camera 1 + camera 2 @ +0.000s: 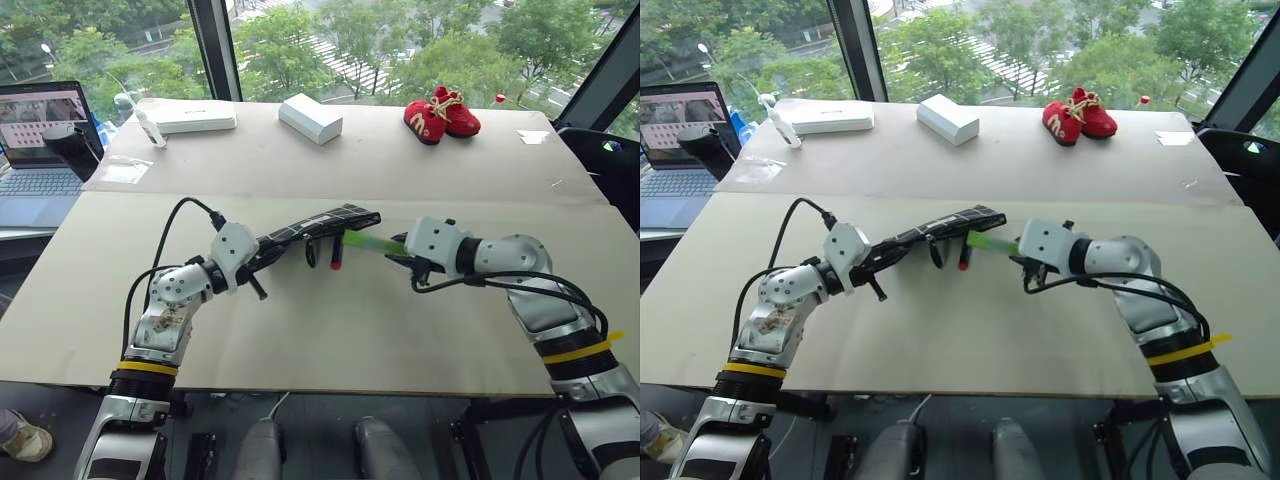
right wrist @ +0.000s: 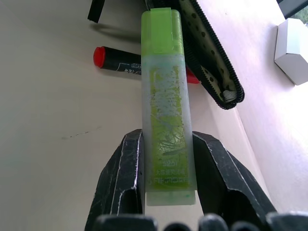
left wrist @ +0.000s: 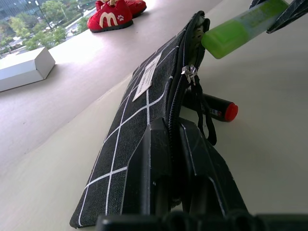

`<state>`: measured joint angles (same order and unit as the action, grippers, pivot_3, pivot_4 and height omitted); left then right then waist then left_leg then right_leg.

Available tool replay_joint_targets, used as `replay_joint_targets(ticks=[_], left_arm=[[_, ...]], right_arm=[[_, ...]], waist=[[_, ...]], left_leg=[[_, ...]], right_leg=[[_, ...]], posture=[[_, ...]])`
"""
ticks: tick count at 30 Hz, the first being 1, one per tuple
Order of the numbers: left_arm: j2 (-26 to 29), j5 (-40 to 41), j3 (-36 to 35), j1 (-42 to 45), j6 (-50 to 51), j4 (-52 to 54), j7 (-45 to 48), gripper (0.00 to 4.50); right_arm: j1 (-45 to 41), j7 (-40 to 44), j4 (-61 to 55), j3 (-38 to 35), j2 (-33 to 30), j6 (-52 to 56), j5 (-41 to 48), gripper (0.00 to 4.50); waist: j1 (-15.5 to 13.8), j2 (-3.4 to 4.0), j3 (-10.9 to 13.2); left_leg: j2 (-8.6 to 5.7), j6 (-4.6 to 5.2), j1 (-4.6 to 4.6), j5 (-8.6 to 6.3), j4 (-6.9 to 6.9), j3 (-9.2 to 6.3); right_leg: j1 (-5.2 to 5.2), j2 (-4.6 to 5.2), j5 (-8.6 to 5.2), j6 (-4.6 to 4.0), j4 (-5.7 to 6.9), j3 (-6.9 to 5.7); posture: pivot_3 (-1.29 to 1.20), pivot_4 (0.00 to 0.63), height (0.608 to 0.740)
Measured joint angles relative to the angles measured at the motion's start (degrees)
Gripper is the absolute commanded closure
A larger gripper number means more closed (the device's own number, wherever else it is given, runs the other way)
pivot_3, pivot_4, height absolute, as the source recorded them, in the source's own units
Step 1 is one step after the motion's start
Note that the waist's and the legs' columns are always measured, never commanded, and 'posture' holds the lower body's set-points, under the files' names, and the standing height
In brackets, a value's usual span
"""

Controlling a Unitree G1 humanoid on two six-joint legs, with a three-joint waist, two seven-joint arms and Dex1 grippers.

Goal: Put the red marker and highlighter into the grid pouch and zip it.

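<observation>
Yellow M logo on one of the small red shoes (image 1: 441, 113) at the far side of the beige bench (image 1: 330, 330). Small white label on the flat black fabric grid pouch with white lines (image 3: 139, 120), its text unreadable. Faint print on the chunky light-green translucent highlighter (image 2: 166, 106), also unreadable.

Left end effector (image 3: 174, 159) clamped shut on the pouch's near end, reaching level toward the centre and holding the pouch off the bench with the zip edge up and part open. Black pull cord hangs from the slider.

Right end effector (image 2: 166, 168) grips the highlighter's tail end, angled slightly down toward the pouch. Highlighter's tip is at the pouch's open far end.

Slim dark red-capped marker (image 1: 337, 254) lies on the bench under the pouch, untouched.

White rectangular box (image 1: 310, 118) sits far back.
</observation>
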<state>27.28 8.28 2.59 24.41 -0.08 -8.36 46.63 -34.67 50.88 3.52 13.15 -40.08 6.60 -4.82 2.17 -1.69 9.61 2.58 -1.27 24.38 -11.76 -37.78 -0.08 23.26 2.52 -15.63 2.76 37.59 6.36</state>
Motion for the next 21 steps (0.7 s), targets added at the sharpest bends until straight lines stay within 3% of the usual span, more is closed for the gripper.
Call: replay_joint_targets(ticks=[12,21], left_arm=[[0.3,-1.3,0.7,-0.8,-0.9,0.2,0.2,4.50],[0.1,-1.3,1.0,-0.7,0.1,1.6,0.2,4.50]], right_arm=[[-0.3,3.5,0.3,-0.7,-1.1,0.2,1.4,3.46],[-2.9,2.9,1.6,0.9,2.3,0.2,-1.3,3.46]], waist=[[0.0,0.00,0.0],[0.1,0.00,0.0]], left_leg=[[0.00,0.00,-0.01,0.00,-0.01,0.00],[0.00,0.00,-0.01,0.00,-0.01,0.00]], right_leg=[[-0.01,0.00,0.00,0.00,0.02,0.00],[0.00,0.00,0.00,0.00,0.05,0.00]], posture=[[0.00,0.150,0.729],[0.00,0.150,0.729]])
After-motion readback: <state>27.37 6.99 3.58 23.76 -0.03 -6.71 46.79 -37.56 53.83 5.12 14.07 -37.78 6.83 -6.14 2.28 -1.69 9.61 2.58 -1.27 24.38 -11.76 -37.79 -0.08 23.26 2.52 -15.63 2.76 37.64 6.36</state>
